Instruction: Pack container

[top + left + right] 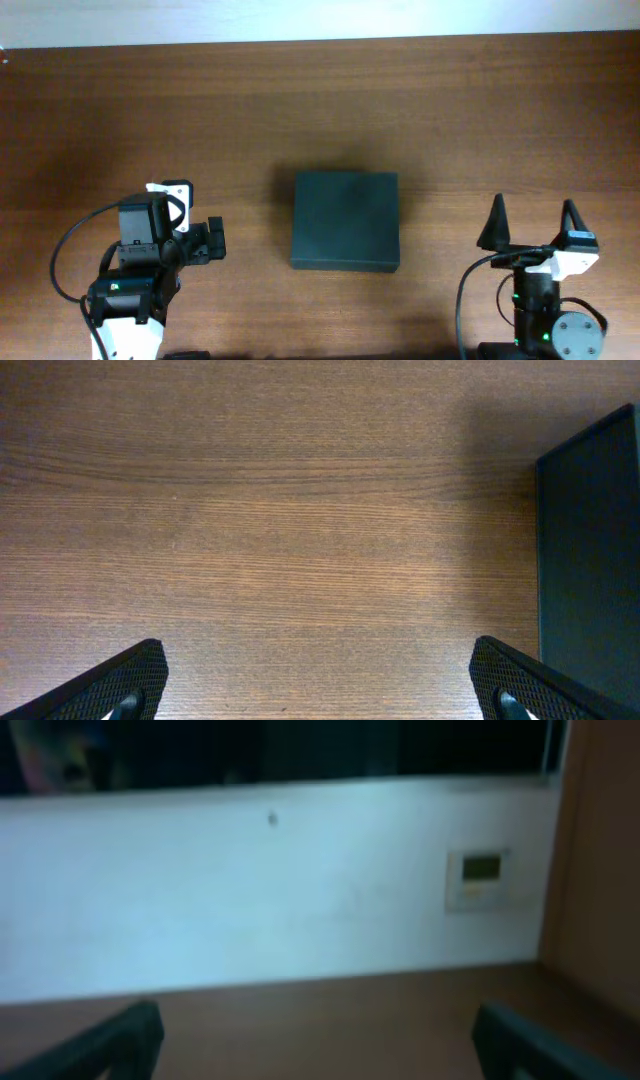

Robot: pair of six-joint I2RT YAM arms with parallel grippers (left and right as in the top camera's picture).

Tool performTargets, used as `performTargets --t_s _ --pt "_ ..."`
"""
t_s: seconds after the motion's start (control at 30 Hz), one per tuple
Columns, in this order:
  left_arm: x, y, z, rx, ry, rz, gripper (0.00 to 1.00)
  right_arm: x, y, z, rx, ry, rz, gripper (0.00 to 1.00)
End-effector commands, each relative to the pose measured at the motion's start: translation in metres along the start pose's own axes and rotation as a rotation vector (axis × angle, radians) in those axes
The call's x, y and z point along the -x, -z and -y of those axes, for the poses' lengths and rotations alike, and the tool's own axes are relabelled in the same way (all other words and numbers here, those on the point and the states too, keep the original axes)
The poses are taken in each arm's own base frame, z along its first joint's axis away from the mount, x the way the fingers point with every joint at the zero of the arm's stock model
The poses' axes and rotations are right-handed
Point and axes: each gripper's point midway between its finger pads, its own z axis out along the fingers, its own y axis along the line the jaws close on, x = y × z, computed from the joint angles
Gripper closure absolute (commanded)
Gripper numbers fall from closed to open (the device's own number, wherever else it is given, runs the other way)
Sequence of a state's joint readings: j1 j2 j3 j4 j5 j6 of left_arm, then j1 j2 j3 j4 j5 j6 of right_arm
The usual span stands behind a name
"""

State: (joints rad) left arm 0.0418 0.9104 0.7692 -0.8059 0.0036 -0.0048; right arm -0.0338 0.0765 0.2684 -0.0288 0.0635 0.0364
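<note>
Since container (pixel 345 218) sits centred on table (pixel 320 100), lid apparently down, approach side is what matters. Footprint reads near-square with no clear long axis, and I can't tell the hinge side. Left gripper (pixel 208 240) is to its left, jaws spread wide and empty; container's edge shows at the right of its wrist view. Right gripper (pixel 532 225) is to its right, also spread and empty, aimed past it. Left looks marginally nearer.

The table (pixel 450 110) is brown wood with a fine horizontal grain and a soft, low sheen. The container (pixel 345 220), centre frame, looks matt and smooth, dark green-black. The left gripper (pixel 315 670) has black fingers (pixel 120 685) with a rough, dimpled texture.
</note>
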Motion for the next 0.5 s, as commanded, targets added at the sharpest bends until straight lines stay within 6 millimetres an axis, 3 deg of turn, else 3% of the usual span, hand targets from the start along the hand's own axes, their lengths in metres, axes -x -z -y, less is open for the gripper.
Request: performTargets --t_s 0.0,0.3,0.47 --pt "0.0 0.001 -0.002 0.005 0.007 0.005 0.01 -0.015 -0.001 -0.004 0.02 0.049 0.013 0.01" --pt "0.0 0.001 -0.002 0.005 0.007 0.006 0.01 -0.099 -0.001 -0.013 0.075 0.105 -0.131 0.01" --pt "0.0 0.001 -0.002 0.005 0.007 0.005 0.01 -0.125 0.004 -0.017 0.098 0.117 -0.24 0.01"
